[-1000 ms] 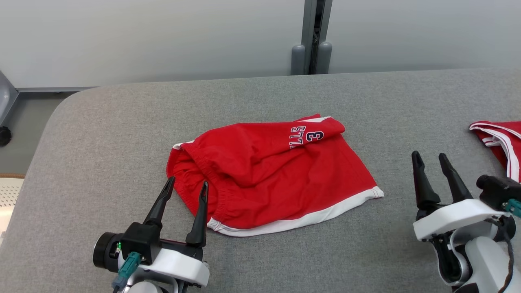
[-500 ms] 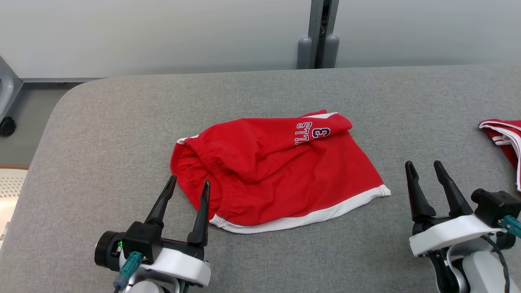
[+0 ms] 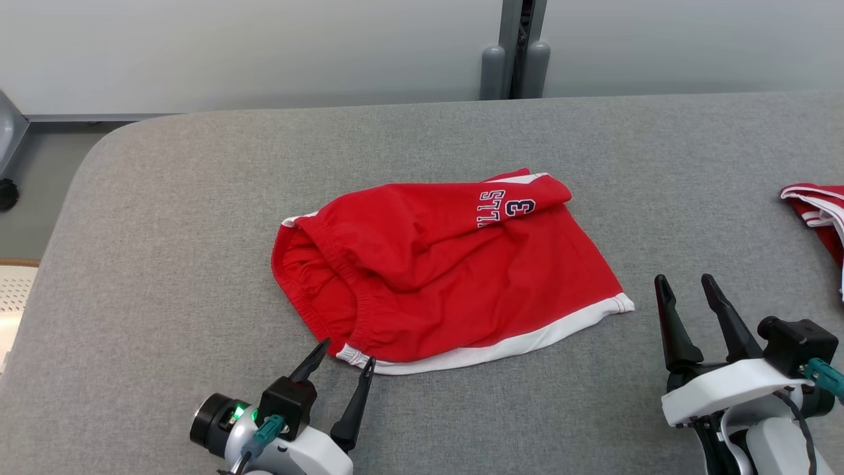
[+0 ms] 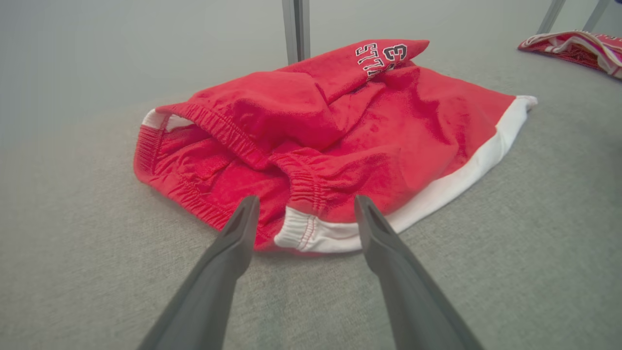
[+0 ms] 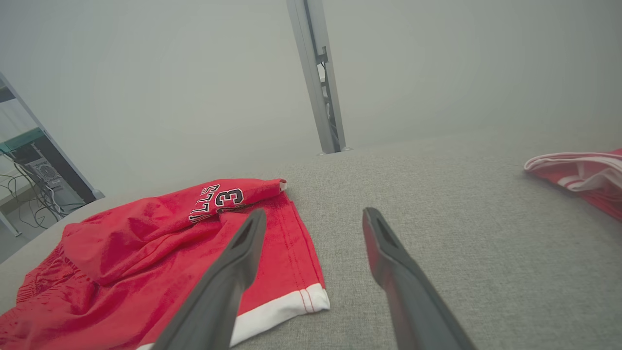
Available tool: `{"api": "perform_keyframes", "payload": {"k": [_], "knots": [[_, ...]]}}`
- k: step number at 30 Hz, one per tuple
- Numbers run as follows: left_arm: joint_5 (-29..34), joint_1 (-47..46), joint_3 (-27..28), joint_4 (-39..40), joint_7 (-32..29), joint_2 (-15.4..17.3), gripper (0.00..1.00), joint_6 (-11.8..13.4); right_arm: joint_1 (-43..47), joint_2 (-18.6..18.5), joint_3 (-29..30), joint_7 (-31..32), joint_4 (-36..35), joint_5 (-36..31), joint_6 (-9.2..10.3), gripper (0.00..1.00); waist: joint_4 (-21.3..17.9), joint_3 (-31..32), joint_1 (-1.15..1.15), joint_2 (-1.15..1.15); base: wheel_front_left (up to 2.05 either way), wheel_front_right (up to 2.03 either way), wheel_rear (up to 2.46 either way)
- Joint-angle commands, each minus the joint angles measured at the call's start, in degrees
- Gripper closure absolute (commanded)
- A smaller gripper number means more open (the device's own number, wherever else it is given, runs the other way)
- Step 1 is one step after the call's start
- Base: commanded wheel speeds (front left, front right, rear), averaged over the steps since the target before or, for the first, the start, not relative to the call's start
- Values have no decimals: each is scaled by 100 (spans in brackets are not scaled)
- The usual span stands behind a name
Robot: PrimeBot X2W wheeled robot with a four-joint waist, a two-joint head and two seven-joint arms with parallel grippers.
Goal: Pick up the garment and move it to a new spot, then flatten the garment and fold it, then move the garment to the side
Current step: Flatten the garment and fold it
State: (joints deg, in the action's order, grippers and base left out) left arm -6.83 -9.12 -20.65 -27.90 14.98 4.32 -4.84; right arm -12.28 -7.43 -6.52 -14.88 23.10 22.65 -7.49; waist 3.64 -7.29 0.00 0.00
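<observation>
Since a second ago the left gripper [image 3: 347,351] has come down toward the near-left corner of the red shorts [image 3: 448,284]. The head camera has shifted a little as well.

The left gripper's two dark fingers [image 4: 228,262] are spread wide and hold nothing. In the left wrist view their tips straddle the corner of the shorts where the gathered elastic waistband meets the white hem band. That corner lies between the tips and just beyond them, and whether either tip touches the cloth I cannot tell.

The shorts lie rumpled on the gray padded surface [image 3: 198,198]. The waistband opening gapes on their left, the white hem runs along their near edge, and a flap printed with a "3" is folded over at their far right.

Right of the shorts' hem corner and apart from it, the right gripper [image 3: 683,278] hovers with its fingers also spread wide and empty, tips pointing away from the robot. Farther right of the shorts, well apart, lies a second red-and-white garment [image 3: 821,211].
</observation>
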Motion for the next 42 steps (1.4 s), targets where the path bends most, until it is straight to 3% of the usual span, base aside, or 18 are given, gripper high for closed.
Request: {"api": "perform_keyframes", "payload": {"k": [1,9,22,23,25,42], "knots": [[51,-120,-16,-54,15,44,0,-18,48,-12,-12,3,14,-27,0,0,-8,-11,0,0,0,0,0],[187,-577,-378,-654,-82,345,0,-178,-74,30,-47,65,71,-148,0,0,-80,-133,0,0,0,0,0],[-227,-1042,-958,-976,-4,577,0,-274,-136,73,49,110,172,-310,0,0,-148,-258,0,0,0,0,0],[-282,-1062,-1058,-981,-3,592,29,-274,-139,78,61,118,182,-311,0,0,-151,-262,0,0,0,0,0],[-390,-1119,-1193,-998,4,645,100,-270,-131,90,79,122,206,-312,0,0,-152,-265,0,0,0,0,0],[-720,-1233,-1409,-884,22,796,100,-272,-288,-92,-197,426,658,-250,0,0,-74,-232,0,0,0,0,0]]}}
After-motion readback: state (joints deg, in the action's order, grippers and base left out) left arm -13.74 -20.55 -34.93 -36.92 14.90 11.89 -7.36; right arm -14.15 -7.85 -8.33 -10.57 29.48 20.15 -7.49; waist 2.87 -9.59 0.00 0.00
